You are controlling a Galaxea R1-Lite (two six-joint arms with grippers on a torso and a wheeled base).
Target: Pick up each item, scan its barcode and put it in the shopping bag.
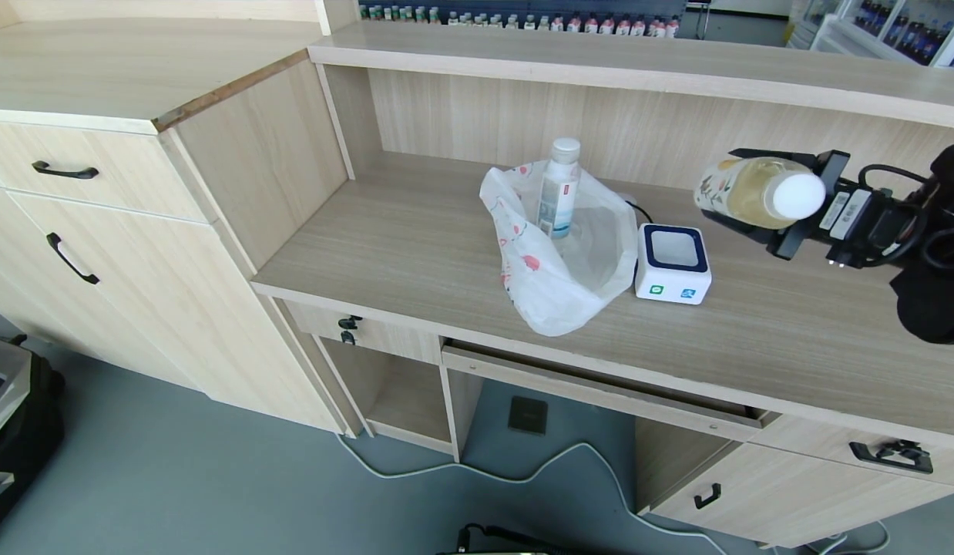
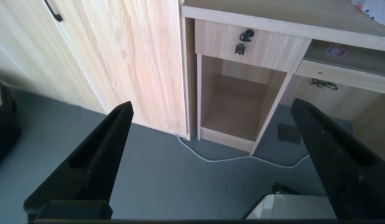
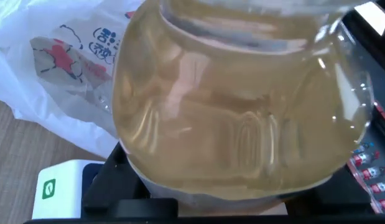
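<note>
Jaws on the left gripper (image 2: 211, 106) are spread wide and empty, down low by the cabinets, over the floor. Moving right along the wooden surface (image 1: 415, 239), a white shopping bag (image 1: 539, 297) slumps open, with a clear white-capped bottle (image 1: 559, 189) standing upright inside it. Just beside the bag sits the barcode scanner (image 1: 672, 262), a small white box with its window facing up. Further right, above the surface, the right gripper (image 1: 762, 189) has its jaws pinching a bottle of yellowish drink (image 1: 743, 193), which lies on its side with its white cap towards the robot.

From where I stand, that bottle looks due for scanning. I would bring it over the scanner's window, lower it close and roll it until the barcode faces down. I cannot tell where the code sits on the label. The grip should be firm, since the round body could slip.

Count: two bottles, one bag, one scanner, two grippers.
</note>
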